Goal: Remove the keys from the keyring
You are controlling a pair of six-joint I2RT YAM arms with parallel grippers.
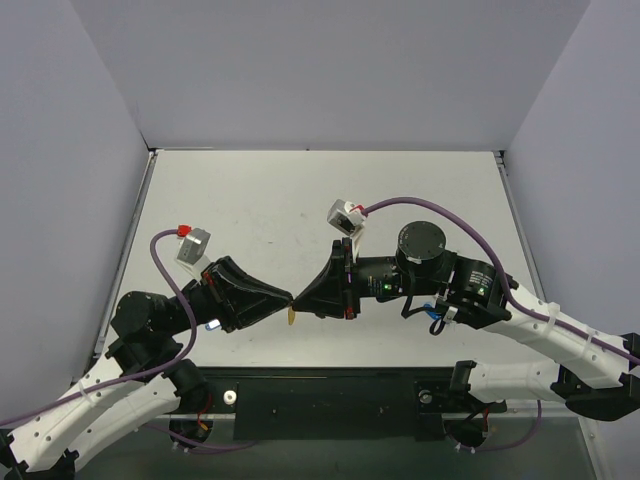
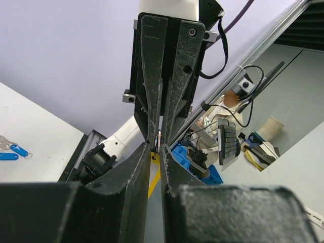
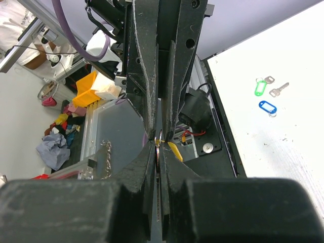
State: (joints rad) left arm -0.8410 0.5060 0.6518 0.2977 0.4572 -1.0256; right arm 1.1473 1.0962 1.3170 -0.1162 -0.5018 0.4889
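My left gripper (image 1: 285,300) and right gripper (image 1: 303,298) meet tip to tip above the table. The right is shut and the left is closing on the small metal bundle between them. The keyring (image 3: 161,148) shows as a thin silver edge pinched between my right fingers (image 3: 171,157). Its yellow tag (image 3: 174,151) hangs just beside the tips and dangles below the junction in the top view (image 1: 291,317). The key is almost wholly hidden between the tips. In the left wrist view a silver glint (image 2: 158,139) shows there, where my left gripper (image 2: 155,148) closes on it.
A green tag (image 3: 260,88), a loose silver key (image 3: 279,90) and a blue tag (image 3: 268,106) lie on the white table (image 3: 283,131). Two blue tags (image 2: 15,151) with silver keys lie on the table in the left wrist view. Grey walls enclose the table (image 1: 250,200).
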